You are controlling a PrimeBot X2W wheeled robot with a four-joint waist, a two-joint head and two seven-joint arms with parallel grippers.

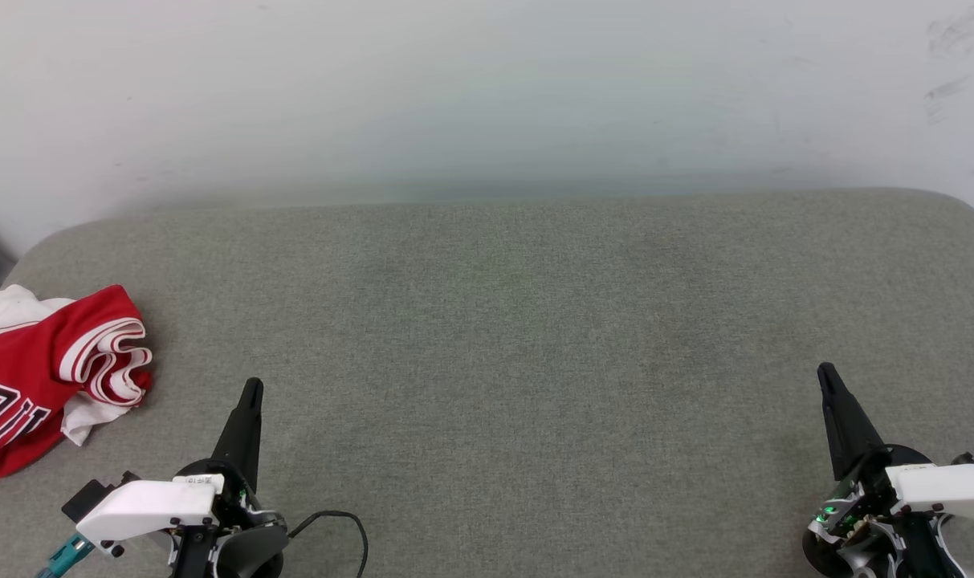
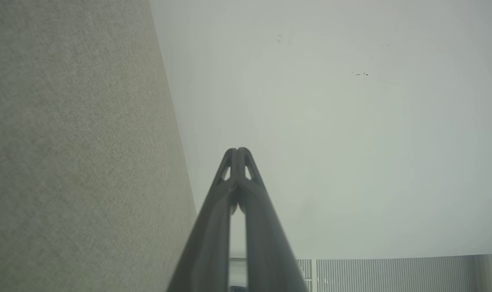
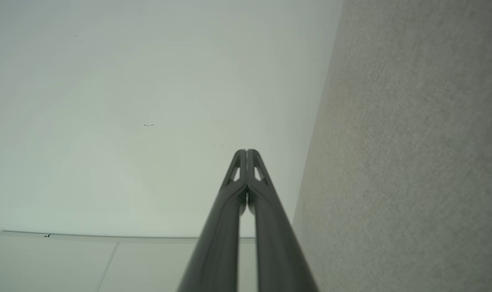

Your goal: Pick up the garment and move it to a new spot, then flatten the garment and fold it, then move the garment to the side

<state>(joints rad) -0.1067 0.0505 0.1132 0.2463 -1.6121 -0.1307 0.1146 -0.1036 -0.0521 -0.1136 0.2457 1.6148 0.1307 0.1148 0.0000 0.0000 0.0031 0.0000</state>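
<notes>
Garment [image 1: 29, 377]: crumpled at grey cushion's [image 1: 503, 337] left edge. Left gripper [image 1: 251, 387], right gripper [image 1: 825, 372]: fingers pressed together, empty, apart from garment.

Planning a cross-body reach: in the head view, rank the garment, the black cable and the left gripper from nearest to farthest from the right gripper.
Measured from the right gripper at lower right:
1. black cable, at the bottom edge, left of centre.
2. left gripper, at lower left, fingers shut.
3. garment, crumpled at the far left edge of the grey cushion.
</notes>
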